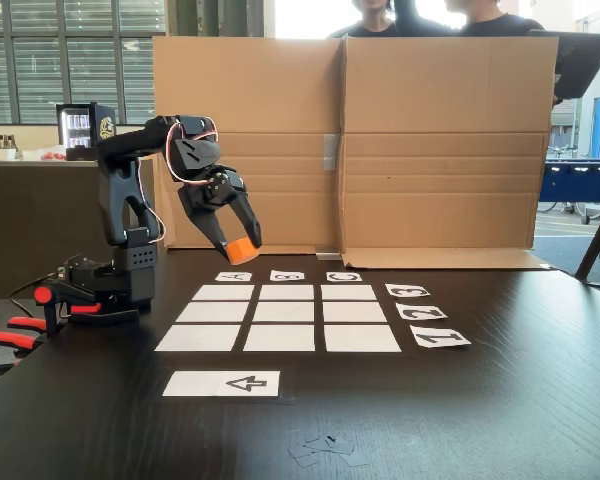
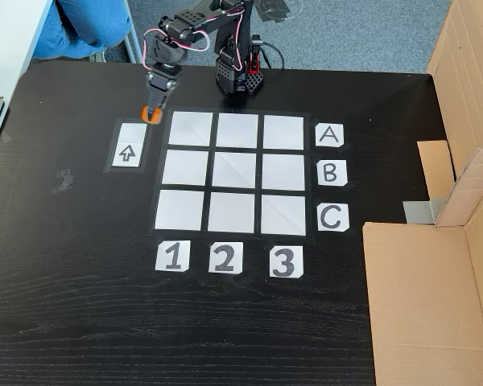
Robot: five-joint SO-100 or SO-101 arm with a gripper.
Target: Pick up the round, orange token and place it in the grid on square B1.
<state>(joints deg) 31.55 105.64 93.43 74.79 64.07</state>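
— Gripper (image 1: 242, 243) state? Token (image 1: 241, 250) location?

— Closed on the token, orange puck pinched between the two black fingertips, held clear above the dark table (image 1: 500, 400) in a fixed view.

— Position against the grid (image 2: 233, 174)?

— In the high fixed view, gripper (image 2: 153, 111) and token (image 2: 152, 115) up by the top end of the arrow strip (image 2: 128, 145), just left of the grid's top-left rectangle, beside row A (image 2: 328, 135).

— Square B1 (image 2: 184, 167)?

— Blank white, middle row, left column above label 1 (image 2: 173, 256). Well apart from the token.

— Surroundings?

— Cardboard screen (image 1: 350, 140) behind the table, arm base (image 1: 115, 285) at the left in the low fixed view.
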